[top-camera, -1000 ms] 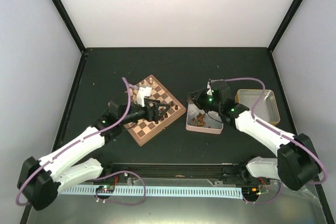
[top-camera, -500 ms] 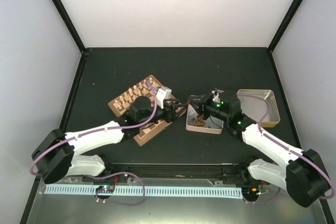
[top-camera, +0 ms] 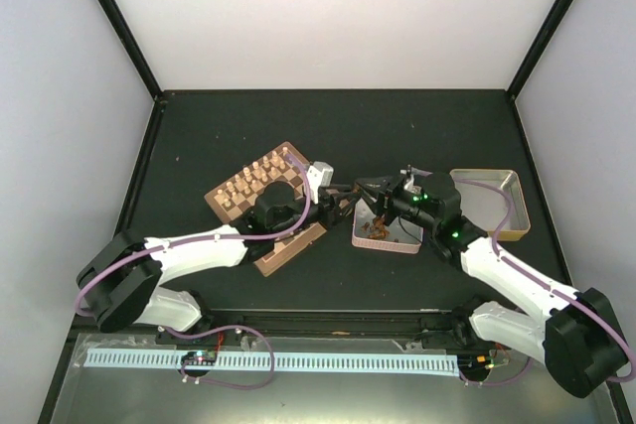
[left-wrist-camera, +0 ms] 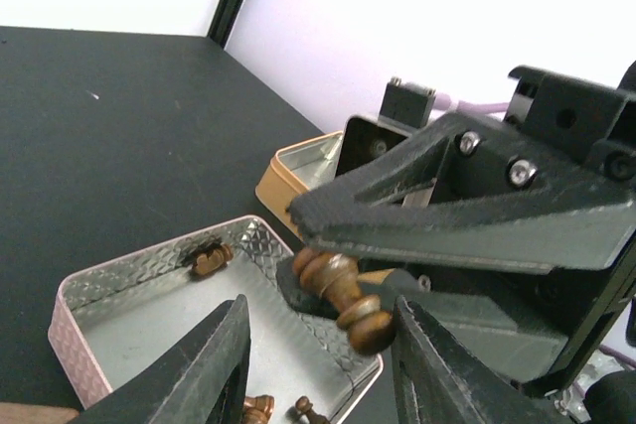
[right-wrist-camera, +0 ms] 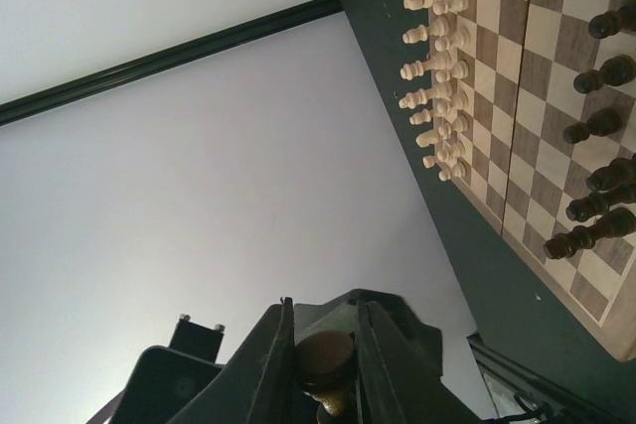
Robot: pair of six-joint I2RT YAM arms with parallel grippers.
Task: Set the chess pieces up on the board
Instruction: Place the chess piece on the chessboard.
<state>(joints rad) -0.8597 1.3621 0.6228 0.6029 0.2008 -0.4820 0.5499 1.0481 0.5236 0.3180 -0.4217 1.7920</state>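
My right gripper (right-wrist-camera: 323,345) is shut on a dark brown chess piece (right-wrist-camera: 325,362) and holds it sideways above the silvery tin (top-camera: 383,238). In the left wrist view that piece (left-wrist-camera: 343,288) lies between my left gripper's (left-wrist-camera: 320,345) open jaws; its head is close to the right finger. The two grippers meet tip to tip in the top view, left gripper (top-camera: 343,192) and right gripper (top-camera: 366,187). A few more dark pieces (left-wrist-camera: 209,257) lie in the tin (left-wrist-camera: 119,295). The board (top-camera: 260,196) carries cream pieces (right-wrist-camera: 437,76) on its far side and several dark pieces (right-wrist-camera: 596,196) on its near side.
A tan tray (top-camera: 489,204) stands right of the tin, behind the right arm. The left forearm lies across the board's near right corner. Black frame posts rise at the back corners of the dark table.
The left gripper has left the board and swung right to the tin. The right gripper has come up out of the tin with a dark piece and turned towards the left gripper.
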